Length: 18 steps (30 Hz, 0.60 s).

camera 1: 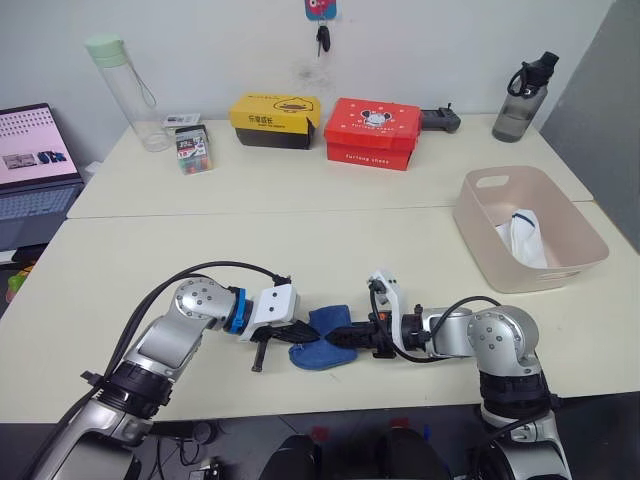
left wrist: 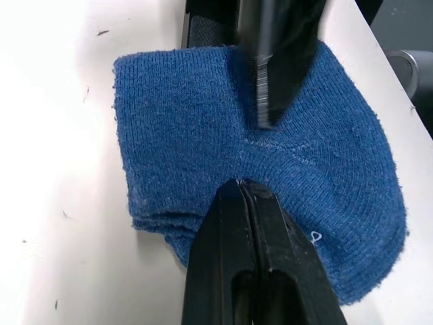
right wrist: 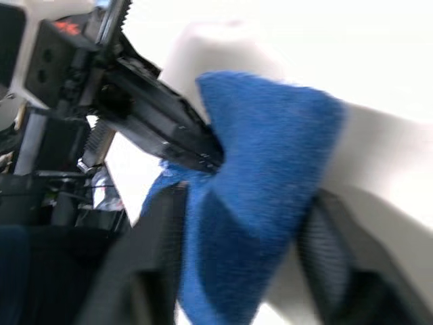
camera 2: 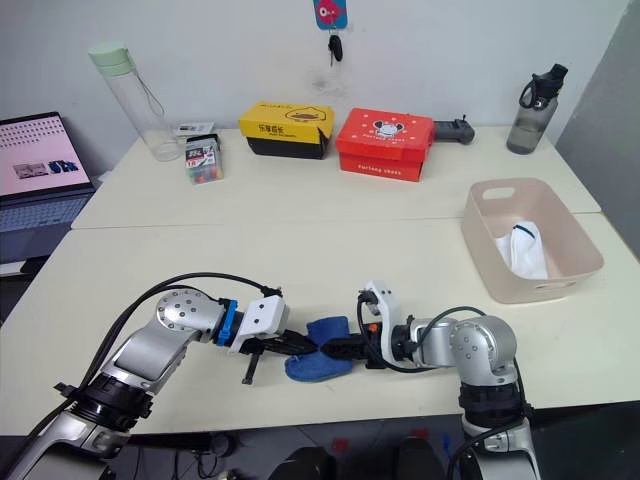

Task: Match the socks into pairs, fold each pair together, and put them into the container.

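A folded bundle of medium blue socks (camera 1: 318, 340) lies near the table's front edge, held by my left gripper. My left gripper (left wrist: 245, 186) comes in from the left, its fingers pressed together and pinching the blue fabric (left wrist: 203, 122). From the right, my right gripper (camera 1: 347, 337) is closing on the bundle's other side, with blue cloth (right wrist: 270, 149) bunched between its two fingers (right wrist: 159, 230). The pale pink container (camera 1: 480, 215) stands at the right of the table. A white sock with a navy mark (camera 1: 522, 238) lies inside it.
Along the back of the table stand a yellow box (camera 1: 273, 118), a red box (camera 1: 372, 130), a clear bottle (camera 1: 125, 90), a small packet (camera 1: 192, 148), a black controller (camera 1: 440, 120) and a dark bottle (camera 1: 525, 95). A laptop (camera 1: 35, 160) sits at the far left.
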### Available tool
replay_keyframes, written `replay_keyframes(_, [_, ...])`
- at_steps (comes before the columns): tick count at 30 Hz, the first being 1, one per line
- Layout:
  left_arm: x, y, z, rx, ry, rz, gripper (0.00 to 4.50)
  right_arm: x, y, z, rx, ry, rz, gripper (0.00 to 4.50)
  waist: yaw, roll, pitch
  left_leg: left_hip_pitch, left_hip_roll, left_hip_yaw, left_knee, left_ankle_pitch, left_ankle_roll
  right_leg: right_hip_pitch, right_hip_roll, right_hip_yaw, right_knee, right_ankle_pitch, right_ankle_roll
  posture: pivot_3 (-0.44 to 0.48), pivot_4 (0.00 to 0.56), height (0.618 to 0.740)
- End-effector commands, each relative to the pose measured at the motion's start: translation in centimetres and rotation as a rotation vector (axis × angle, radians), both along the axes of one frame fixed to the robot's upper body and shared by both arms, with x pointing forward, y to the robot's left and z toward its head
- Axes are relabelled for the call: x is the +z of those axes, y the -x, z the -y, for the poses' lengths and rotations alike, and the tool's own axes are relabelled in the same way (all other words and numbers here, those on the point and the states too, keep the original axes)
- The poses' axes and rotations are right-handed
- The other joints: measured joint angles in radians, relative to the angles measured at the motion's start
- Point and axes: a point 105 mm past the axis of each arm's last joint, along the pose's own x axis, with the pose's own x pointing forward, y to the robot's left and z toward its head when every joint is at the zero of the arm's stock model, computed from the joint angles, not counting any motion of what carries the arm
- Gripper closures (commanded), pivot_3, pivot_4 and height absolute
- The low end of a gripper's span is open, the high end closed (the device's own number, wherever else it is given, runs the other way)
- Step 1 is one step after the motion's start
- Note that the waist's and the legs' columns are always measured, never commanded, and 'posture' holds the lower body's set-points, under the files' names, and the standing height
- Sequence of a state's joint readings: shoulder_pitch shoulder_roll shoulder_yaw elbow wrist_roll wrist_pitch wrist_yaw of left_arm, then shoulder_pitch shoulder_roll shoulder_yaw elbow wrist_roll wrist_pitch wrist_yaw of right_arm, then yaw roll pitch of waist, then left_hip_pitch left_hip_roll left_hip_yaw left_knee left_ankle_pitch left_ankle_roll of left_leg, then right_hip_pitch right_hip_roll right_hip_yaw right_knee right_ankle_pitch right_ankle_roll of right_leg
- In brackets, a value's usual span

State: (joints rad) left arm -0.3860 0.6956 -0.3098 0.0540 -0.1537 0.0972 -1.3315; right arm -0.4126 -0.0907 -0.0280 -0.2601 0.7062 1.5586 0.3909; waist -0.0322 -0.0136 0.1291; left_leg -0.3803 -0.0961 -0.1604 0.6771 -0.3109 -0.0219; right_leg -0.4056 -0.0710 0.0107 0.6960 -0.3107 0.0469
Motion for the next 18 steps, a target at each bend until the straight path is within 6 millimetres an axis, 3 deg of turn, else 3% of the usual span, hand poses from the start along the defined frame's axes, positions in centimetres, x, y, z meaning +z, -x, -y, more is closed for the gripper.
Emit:
replay_keyframes(1, [-0.9,-0.1,-0.3,0.032,-0.011,-0.016,4.50,0.9,-0.2,-0.2,-0.009,-0.032,0.039,3.52,0.000,0.000,0.000,0.000,0.000,0.000,0.000,0.000,0.000,0.000,0.000,0.000,0.000,0.000,0.000,0.000,0.150,0.726])
replay_keyframes(4, [-0.7,-0.2,-0.2,0.028,0.003,-0.012,4.50,1.2,-0.1,-0.2,-0.021,-0.038,0.063,4.46,0.000,0.000,0.000,0.000,0.000,0.000,0.000,0.000,0.000,0.000,0.000,0.000,0.000,0.000,0.000,0.000,0.150,0.726])
replay_keyframes(8, [1.5,-1.1,0.7,0.069,0.120,-0.035,4.50,3.2,0.4,1.0,-0.022,-0.016,0.215,4.49,0.003,0.000,0.000,-0.001,0.000,0.000,0.000,0.000,0.000,0.000,0.000,0.000,0.000,0.000,0.000,0.000,0.150,0.726])
replay_keyframes(10, [3.5,-2.0,1.4,0.080,0.168,-0.054,4.50,4.9,0.6,2.6,-0.038,0.007,0.325,4.49,0.003,0.000,0.000,-0.002,-0.001,-0.001,0.001,0.000,0.000,-0.001,0.000,0.000,0.000,0.000,0.000,0.000,0.150,0.726])
replay_keyframes(14, [7.0,-2.9,3.2,0.051,0.241,-0.052,3.62,8.7,-0.1,6.0,-0.148,-0.016,0.472,4.49,0.001,0.000,0.001,-0.003,-0.001,-0.002,0.002,0.000,0.000,-0.001,0.000,-0.002,0.000,0.000,0.000,0.000,0.150,0.726])
replay_keyframes(18, [11.6,-4.3,6.2,0.052,0.370,0.014,2.42,13.8,-2.1,12.9,-0.386,0.119,0.699,4.49,0.003,0.001,0.002,-0.004,-0.001,-0.001,0.002,0.000,0.000,-0.001,-0.001,-0.001,0.000,0.000,0.000,0.000,0.150,0.726])
